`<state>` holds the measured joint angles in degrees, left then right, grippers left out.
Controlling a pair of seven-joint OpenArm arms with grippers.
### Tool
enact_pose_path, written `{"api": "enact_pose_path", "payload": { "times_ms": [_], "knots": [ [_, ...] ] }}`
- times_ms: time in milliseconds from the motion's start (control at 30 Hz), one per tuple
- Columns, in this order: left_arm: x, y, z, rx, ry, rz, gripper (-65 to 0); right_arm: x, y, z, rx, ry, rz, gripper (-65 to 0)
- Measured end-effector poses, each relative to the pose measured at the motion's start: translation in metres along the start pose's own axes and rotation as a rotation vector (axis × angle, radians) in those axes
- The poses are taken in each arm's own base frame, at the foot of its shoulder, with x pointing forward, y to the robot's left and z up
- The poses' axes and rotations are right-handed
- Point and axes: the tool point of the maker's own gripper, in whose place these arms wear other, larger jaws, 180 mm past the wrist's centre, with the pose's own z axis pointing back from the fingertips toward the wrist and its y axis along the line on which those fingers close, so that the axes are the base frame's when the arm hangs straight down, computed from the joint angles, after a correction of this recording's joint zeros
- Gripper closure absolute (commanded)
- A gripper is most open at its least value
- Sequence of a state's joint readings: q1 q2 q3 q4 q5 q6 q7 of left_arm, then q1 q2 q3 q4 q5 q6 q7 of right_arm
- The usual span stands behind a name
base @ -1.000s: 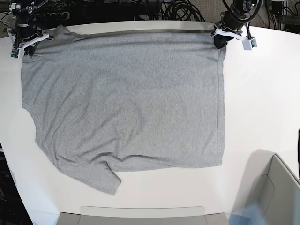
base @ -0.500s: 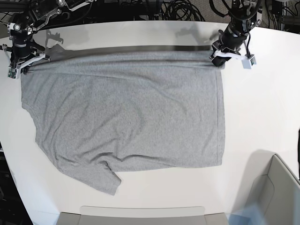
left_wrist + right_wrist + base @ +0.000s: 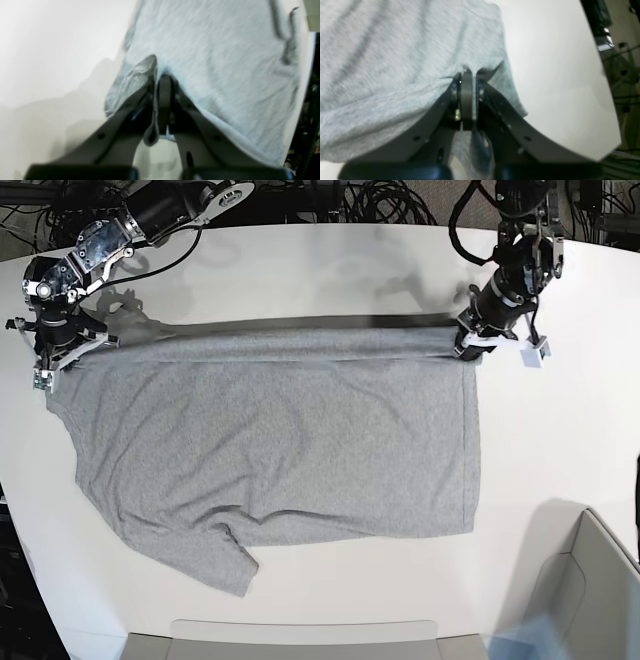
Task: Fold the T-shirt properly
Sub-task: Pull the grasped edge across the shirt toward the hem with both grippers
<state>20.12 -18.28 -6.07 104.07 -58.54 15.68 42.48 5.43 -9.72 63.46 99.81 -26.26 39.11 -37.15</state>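
Observation:
The heather-grey T-shirt (image 3: pixel 280 440) lies spread on the white table (image 3: pixel 560 430), plain side up, its far edge lifted and doubled toward the near side. My left gripper (image 3: pixel 470 346) is shut on the shirt's far right corner; in the left wrist view (image 3: pixel 160 82) the cloth (image 3: pixel 212 57) is pinched between the fingers. My right gripper (image 3: pixel 52 360) is shut on the far left corner; in the right wrist view (image 3: pixel 466 77) the grey cloth (image 3: pixel 395 62) bunches at the closed tips. No lettering shows.
A grey bin (image 3: pixel 590 590) stands at the near right corner. A grey tray edge (image 3: pixel 300 635) runs along the near side. Black cables (image 3: pixel 380 200) lie behind the table's far edge.
Both grippers have moved toward the near side with the shirt's far edge, so the fold line has advanced over the shirt body.

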Motion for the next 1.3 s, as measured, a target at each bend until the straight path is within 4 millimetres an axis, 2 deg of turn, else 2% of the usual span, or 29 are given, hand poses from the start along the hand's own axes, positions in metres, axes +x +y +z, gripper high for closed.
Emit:
{"api": "enact_pose_path", "payload": {
  "times_ms": [100,200,333,400,500,567,667,800,1033,1200,1300],
  "knots": [
    [0.014,0.004,0.003,0.011,0.011,0.022,0.0,0.015,0.018,-0.003,0.043,-0.027,0.051,0.0],
    [0.031,-0.001,-0.004,0.004,0.004,0.033,0.0,0.030,0.036,-0.005,0.086,-0.061,0.090,0.0],
    [0.038,-0.013,-0.020,-0.019,0.023,0.044,0.0,0.046,0.058,-0.006,0.131,-0.089,0.156,0.0],
    [0.038,-0.010,-0.026,-0.014,0.038,0.058,0.0,0.054,0.068,-0.005,0.155,-0.112,0.176,0.0],
    [0.039,-0.003,-0.034,0.013,0.053,0.077,0.0,0.055,0.086,-0.010,0.206,-0.109,0.204,0.0],
    [0.042,-0.005,-0.036,0.009,0.050,0.080,0.0,0.049,0.095,-0.015,0.235,-0.093,0.199,0.0],
    [0.053,-0.016,-0.038,-0.017,0.030,0.077,0.0,0.045,0.096,-0.022,0.247,-0.073,0.200,0.0],
    [0.064,-0.023,-0.043,-0.029,0.019,0.085,0.0,0.058,0.092,-0.032,0.249,-0.081,0.189,0.0],
    [0.061,-0.021,-0.068,0.000,0.071,0.097,0.0,0.070,0.093,-0.041,0.274,-0.096,0.180,0.0],
    [0.068,-0.022,-0.067,-0.004,0.053,0.101,0.0,0.093,0.093,-0.045,0.281,-0.141,0.155,0.0],
    [0.074,-0.019,-0.065,0.000,0.037,0.117,0.0,0.091,0.091,-0.046,0.277,-0.131,0.165,0.0]
  ]
}}
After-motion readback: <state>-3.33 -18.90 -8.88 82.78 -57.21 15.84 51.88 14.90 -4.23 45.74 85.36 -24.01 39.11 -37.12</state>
